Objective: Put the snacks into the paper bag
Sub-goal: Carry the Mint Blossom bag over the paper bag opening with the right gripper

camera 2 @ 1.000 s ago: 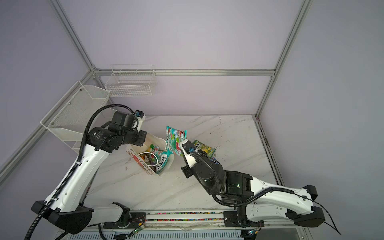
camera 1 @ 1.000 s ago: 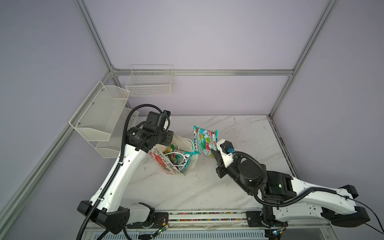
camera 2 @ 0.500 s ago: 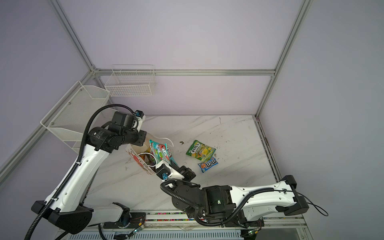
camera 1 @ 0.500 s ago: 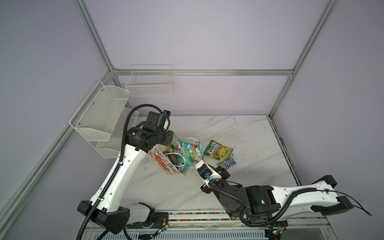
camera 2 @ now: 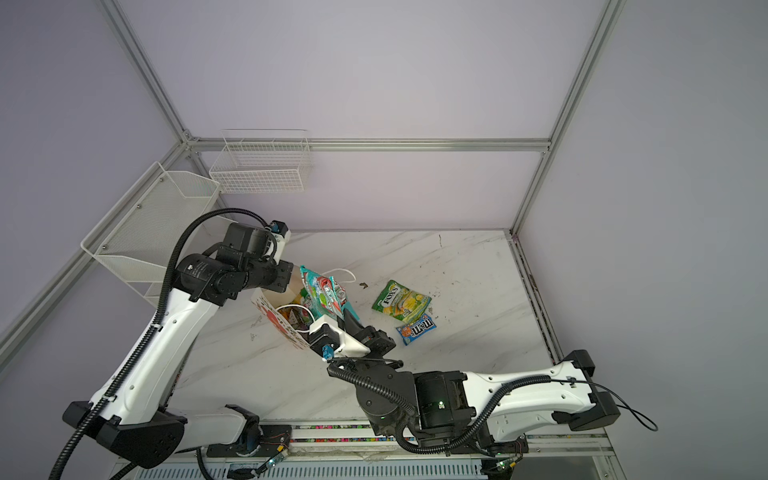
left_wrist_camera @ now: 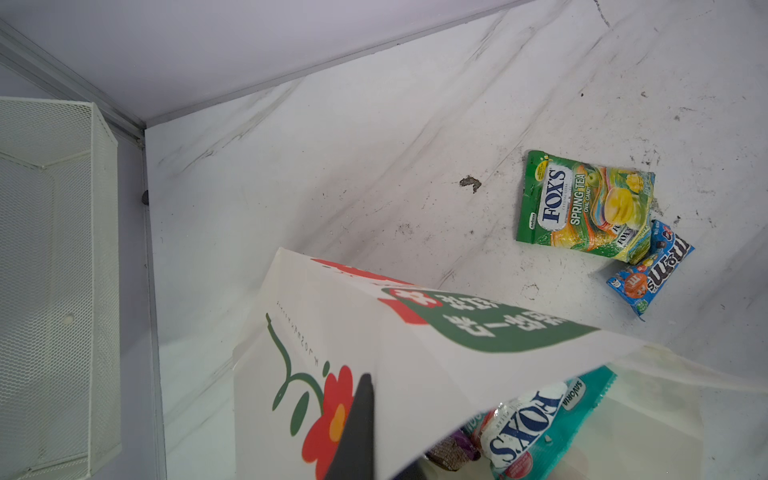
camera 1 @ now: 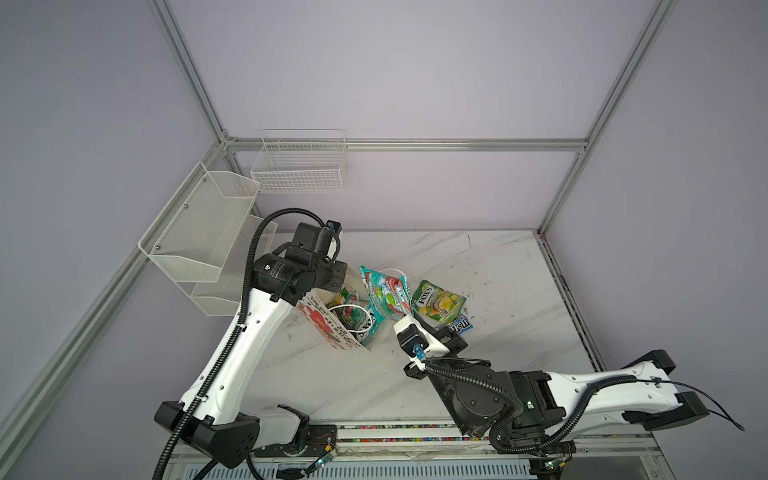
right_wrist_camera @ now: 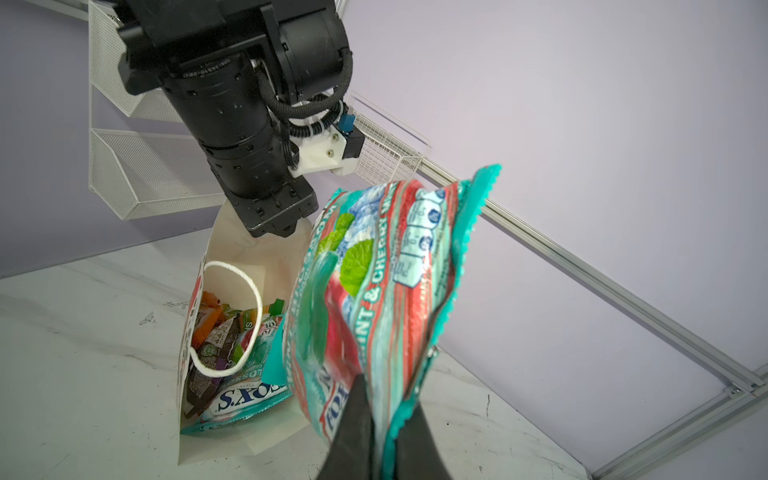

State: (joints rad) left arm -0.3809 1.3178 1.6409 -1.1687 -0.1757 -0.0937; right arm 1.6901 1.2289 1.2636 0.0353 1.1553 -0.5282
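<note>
Left gripper (right_wrist_camera: 272,227) clamped on tilted paper bag (camera 1: 326,328) rim, right gripper (right_wrist_camera: 376,407) pinching teal-red FOX'S packet (right_wrist_camera: 374,291) at the bag's open mouth.

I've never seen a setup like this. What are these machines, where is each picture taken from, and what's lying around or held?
Two white robot arms with pincer grippers stand at a marble table. The two wide pictures come from one overhead camera pair; the close-ups come from a camera on each wrist. The left gripper pinches the rim of the paper bag, which already holds snacks. The right gripper grips a teal-red FOX'S packet at the bag's mouth, not yet inside. A green-yellow FOX'S packet and an m&m's packet lie on the table. Wire baskets hang on the walls.
</note>
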